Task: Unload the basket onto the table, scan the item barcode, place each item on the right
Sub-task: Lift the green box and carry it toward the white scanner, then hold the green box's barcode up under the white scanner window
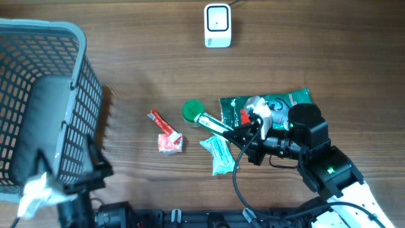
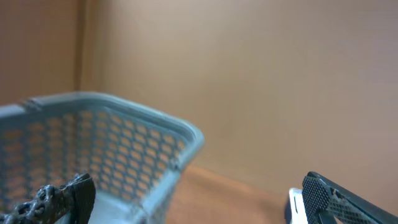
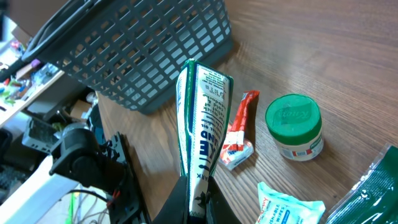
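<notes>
Gripping green-white tube (image 3: 202,118) by one end, right claw (image 3: 198,200) clamped; left claw (image 2: 194,208) gapes idle by basket (image 2: 124,115). Tube near jar (image 1: 192,111), scanner (image 1: 217,25) well apart: carry across, barcode face squarely toward it.

**Left arm** (image 1: 73,206): positioned at the near left corner of the counter, only partly within the overhead view.

**Left claw** (image 2: 196,190): jaws spread wide. One finger (image 2: 329,196) shows at the lower right of the wrist view, and the other shows at the lower left.

**Right arm** (image 1: 323,166): enters from the near right corner and extends leftward toward the middle of the counter.

**Right claw** (image 1: 247,134): jaws closed tight on the end of a tube (image 3: 202,118), which projects straight out from the fingertips in the wrist view.
</notes>
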{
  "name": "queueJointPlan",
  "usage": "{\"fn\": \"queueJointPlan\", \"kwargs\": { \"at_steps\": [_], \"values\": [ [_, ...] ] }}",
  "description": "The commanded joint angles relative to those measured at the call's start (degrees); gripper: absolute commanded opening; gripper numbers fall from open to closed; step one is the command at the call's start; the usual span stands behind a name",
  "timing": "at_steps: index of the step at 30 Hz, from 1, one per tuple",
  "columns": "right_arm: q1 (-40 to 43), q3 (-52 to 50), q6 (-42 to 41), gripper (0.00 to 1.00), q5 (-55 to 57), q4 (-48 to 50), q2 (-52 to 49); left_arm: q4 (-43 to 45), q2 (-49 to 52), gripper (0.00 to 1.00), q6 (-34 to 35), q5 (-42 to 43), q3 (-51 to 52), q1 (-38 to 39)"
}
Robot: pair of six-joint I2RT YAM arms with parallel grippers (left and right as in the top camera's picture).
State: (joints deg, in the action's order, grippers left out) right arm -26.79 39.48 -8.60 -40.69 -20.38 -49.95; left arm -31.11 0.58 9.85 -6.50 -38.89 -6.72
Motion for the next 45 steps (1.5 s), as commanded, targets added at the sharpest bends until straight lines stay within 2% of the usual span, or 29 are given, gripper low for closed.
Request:
{"fn": "queueJointPlan", "kwargs": {
  "at_steps": [1,6,8,14,18,22,25,27,31,34,36,42,45],
  "values": [
    [0.3,2.5,2.6,0.05,3.0,0.1,0.5,0.8,-0.3,1.0,-0.9,10.3,4.9,-0.2],
    [0.3,5.5,4.2,0.05,11.6,0.1,0.4,4.0,-0.3,1.0,-15.5,30.3,11.0,-0.2],
    [0.3,5.7,4.2,0.05,14.6,0.1,0.4,3.6,-0.3,1.0,-18.7,34.6,12.3,-0.2],
    [0.3,5.7,7.7,0.04,23.2,1.6,-2.9,-0.5,-0.3,1.0,-18.4,31.5,14.1,-0.2],
    [0.3,5.7,11.7,0.05,31.1,10.6,-8.0,-2.8,-0.2,1.0,-18.4,31.5,14.7,-0.2],
    [0.3,5.7,15.6,0.05,53.3,23.6,-15.5,-4.6,-0.2,1.0,-18.4,31.5,14.7,-0.2],
    [0.3,5.7,23.0,0.05,64.0,36.8,-23.1,-5.4,-0.2,1.0,-18.4,31.5,14.7,-0.2],
    [0.3,5.7,32.6,0.05,69.3,47.1,-29.9,-6.1,-0.2,1.0,-18.4,31.5,14.7,-0.2],
    [0.4,5.7,50.5,0.04,74.1,58.4,-39.2,-6.8,-0.2,1.0,-18.4,31.5,14.7,-0.2],
    [0.6,7.3,61.4,0.04,73.4,69.7,-46.9,-8.5,-0.2,1.0,-18.4,31.5,14.7,-0.2],
    [0.9,11.9,69.7,0.05,72.8,70.7,-53.1,-10.4,-0.2,1.0,-18.4,31.5,14.7,-0.2],
    [1.7,24.5,78.6,0.05,71.1,70.3,-65.2,-18.6,-0.2,1.0,-18.4,31.5,14.7,-0.2],
    [1.7,28.9,87.4,0.05,70.6,70.7,-71.5,-23.5,-0.2,1.0,-18.4,31.5,14.7,-0.2]
  ]
}}
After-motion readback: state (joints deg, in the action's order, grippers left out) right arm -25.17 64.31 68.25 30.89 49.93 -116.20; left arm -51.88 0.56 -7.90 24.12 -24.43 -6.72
